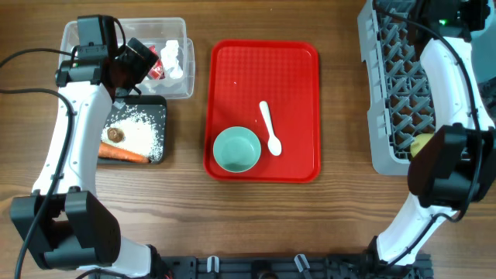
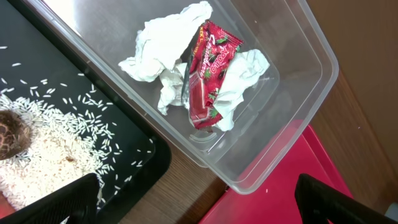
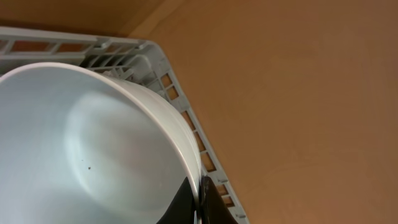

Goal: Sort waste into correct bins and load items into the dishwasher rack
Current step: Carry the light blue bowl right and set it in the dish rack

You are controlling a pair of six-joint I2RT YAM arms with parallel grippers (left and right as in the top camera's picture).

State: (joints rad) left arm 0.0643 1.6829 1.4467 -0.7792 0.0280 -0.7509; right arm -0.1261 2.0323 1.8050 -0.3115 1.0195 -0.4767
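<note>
My left gripper (image 1: 138, 59) hangs open and empty over the clear tub (image 1: 180, 84); its fingers (image 2: 199, 200) frame the tub's corner. The tub (image 2: 292, 93) holds crumpled napkins (image 2: 163, 43) and the red wrapper (image 2: 208, 71). The black tray (image 1: 160, 108) holds rice (image 1: 139, 132), a brown lump (image 1: 115, 135) and the carrot (image 1: 122, 153). The mint-green bowl (image 1: 236, 149) and white spoon (image 1: 270, 128) lie on the red tray (image 1: 298, 62). My right gripper (image 3: 199, 200) is shut on the pale blue bowl's rim (image 3: 93, 143) at the grey rack's corner (image 3: 158, 62). The yellow cup (image 1: 421, 143) sits in the rack (image 1: 380, 116). The plate is not in view.
The right arm (image 1: 446, 70) lies along the rack and hides much of its inside. The black tray (image 2: 134, 162) and red tray (image 2: 273, 199) sit close beside the tub, with a strip of wooden table (image 2: 186, 186) between them.
</note>
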